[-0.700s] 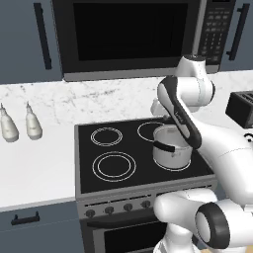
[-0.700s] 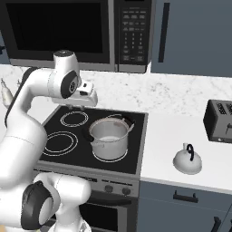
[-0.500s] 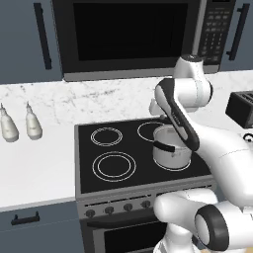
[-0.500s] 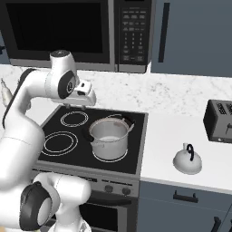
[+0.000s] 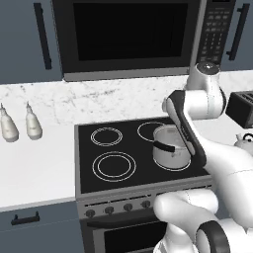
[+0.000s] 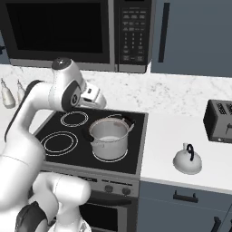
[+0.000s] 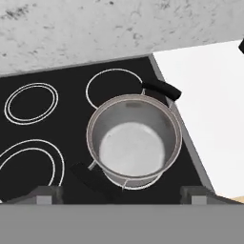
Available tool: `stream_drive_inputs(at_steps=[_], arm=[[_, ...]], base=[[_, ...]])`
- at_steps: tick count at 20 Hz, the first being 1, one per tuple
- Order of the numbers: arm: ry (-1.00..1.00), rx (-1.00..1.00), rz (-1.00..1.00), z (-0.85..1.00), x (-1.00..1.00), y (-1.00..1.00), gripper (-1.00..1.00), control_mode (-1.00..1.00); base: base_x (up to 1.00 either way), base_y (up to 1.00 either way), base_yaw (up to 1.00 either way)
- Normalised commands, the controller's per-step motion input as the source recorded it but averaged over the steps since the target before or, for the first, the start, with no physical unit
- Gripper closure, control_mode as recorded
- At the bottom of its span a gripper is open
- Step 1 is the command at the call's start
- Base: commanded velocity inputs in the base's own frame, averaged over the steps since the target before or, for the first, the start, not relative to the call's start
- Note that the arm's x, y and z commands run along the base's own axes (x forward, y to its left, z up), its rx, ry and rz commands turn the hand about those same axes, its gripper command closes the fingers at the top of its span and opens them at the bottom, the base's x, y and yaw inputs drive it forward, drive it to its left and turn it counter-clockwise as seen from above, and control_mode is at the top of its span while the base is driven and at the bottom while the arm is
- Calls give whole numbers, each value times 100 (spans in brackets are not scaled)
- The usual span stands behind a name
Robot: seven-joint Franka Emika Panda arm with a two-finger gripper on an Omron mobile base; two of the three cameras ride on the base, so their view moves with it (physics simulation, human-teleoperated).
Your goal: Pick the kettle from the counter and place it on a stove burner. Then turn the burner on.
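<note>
Kettle sits untouched on counter, at 3 o'clock from steel pot | gripper above pot, fingers spread, holding nothing | pickup, placement, burner-on all pending

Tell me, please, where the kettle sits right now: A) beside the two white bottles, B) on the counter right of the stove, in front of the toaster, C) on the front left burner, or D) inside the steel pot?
B: the kettle rests on the white counter to the right of the stove, in front of the toaster, while the pot occupies the front right burner.
</note>
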Motion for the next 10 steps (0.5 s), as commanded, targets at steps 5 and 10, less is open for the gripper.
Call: stream_drive_inputs(at_steps=[5, 10], arm=[[-1, 0, -27, 6, 0, -100, -100, -100], [15, 1, -29, -1, 2, -100, -100, -100]], base=[[0, 0, 0], [0, 0, 0]])
